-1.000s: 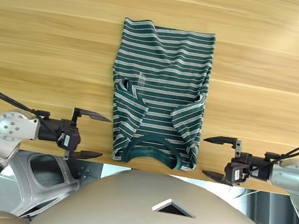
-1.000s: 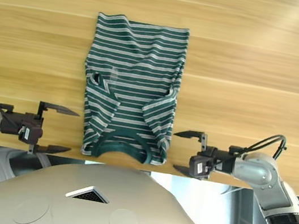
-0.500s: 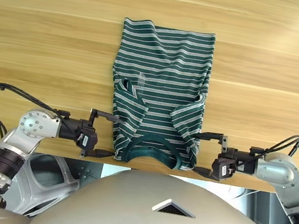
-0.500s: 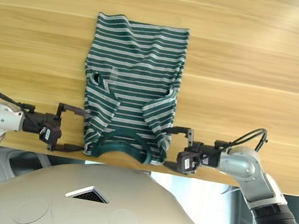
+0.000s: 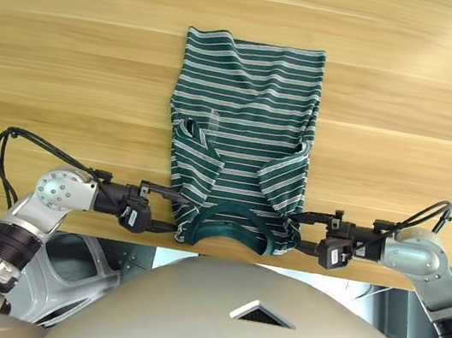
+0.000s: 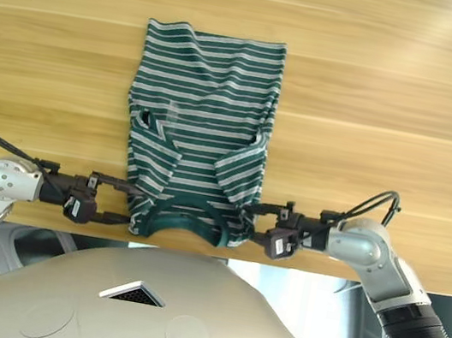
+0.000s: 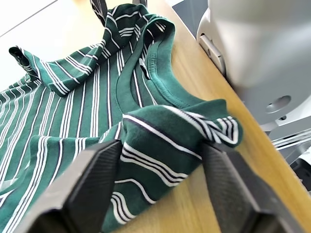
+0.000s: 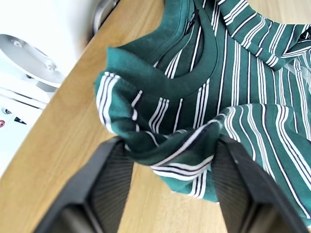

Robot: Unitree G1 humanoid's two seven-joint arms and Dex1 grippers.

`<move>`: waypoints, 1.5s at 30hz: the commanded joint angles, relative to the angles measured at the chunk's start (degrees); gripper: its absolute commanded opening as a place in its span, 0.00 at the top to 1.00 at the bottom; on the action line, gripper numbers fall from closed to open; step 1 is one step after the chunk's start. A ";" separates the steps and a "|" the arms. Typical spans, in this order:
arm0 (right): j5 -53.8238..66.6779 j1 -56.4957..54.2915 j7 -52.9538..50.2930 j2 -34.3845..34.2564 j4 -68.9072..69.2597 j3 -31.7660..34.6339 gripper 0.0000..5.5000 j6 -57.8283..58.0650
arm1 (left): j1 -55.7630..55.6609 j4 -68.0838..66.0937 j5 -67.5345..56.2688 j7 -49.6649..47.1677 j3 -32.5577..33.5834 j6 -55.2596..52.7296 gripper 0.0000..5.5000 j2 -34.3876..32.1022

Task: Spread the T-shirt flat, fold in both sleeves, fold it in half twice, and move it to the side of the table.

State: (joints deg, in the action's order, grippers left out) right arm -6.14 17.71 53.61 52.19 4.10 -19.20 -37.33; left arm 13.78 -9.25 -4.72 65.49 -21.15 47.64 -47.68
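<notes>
The striped T-shirt (image 5: 243, 120) lies on the wooden surface (image 5: 70, 65) with both sleeves folded in and its collar at the near edge. The left gripper (image 5: 171, 209) pinches 1 shoulder corner between its 2 fingers (image 7: 92, 179). The right gripper (image 5: 295, 233) clamps the other corner likewise.

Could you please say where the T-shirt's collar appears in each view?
Left eye view: collar at the table edge, between left gripper and right gripper.
Right eye view: collar likewise.
Left wrist view: collar beyond the T-shirt's pinched shoulder.
Right wrist view: collar likewise.
Shared landmark: that table edge.
</notes>
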 commanded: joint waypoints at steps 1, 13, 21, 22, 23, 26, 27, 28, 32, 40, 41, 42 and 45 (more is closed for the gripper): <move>-0.18 -0.42 -0.17 -0.15 0.00 -0.25 0.66 0.46 | 0.26 0.05 -0.44 0.07 -0.49 0.78 0.58 -1.06; -0.20 -0.53 -0.45 -0.51 -0.05 -1.03 0.98 0.48 | 0.70 0.33 -0.65 -0.01 -1.19 0.80 0.93 -1.60; 0.30 -0.60 -0.44 -0.13 0.09 -0.68 0.98 0.36 | 1.04 2.16 -2.28 0.76 -1.75 0.51 1.00 -2.24; 0.58 -0.53 -0.38 0.16 0.25 -0.44 0.98 0.26 | 1.42 3.28 -3.45 1.21 -1.87 0.32 1.00 -2.73; 1.17 -0.37 -0.25 0.70 0.57 0.03 0.98 0.07 | 2.04 5.09 -5.26 1.77 -1.91 0.05 1.00 -3.60; 3.89 1.00 0.43 2.78 1.93 1.44 0.98 -0.85 | 3.71 9.74 -9.78 3.13 -1.51 -0.43 1.00 -6.07; 5.12 1.65 0.87 3.69 2.43 1.93 0.98 -1.39 | 4.41 11.51 -11.77 3.67 -1.25 -0.48 1.00 -7.13; 6.47 2.28 1.39 4.54 2.97 2.37 0.98 -1.88 | 5.08 13.15 -13.64 4.16 -0.92 -0.57 1.00 -8.11; 11.87 5.91 2.89 8.21 5.11 4.27 0.98 -4.99 | 6.75 16.84 -18.67 5.49 0.99 -0.83 1.00 -10.63; 21.17 10.77 4.40 12.32 8.61 9.44 0.98 -9.99 | 7.15 16.55 -21.60 6.61 4.52 -1.23 1.00 -10.45; 21.44 9.55 3.87 11.61 8.50 10.02 0.98 -9.14 | 6.68 16.24 -21.88 6.62 4.78 -1.55 1.00 -9.96; 21.30 7.32 3.14 10.45 7.80 10.46 0.98 -7.73 | 5.79 15.61 -21.76 6.28 5.13 -1.99 1.00 -9.23; 20.11 0.52 0.94 6.97 5.51 11.44 0.98 -3.39 | 3.71 14.47 -22.23 5.67 6.41 -2.99 1.00 -7.43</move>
State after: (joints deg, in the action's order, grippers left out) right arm 14.42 22.02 55.80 60.84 10.76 -9.03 -42.98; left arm 19.00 5.81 -26.45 71.53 -16.27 45.63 -55.82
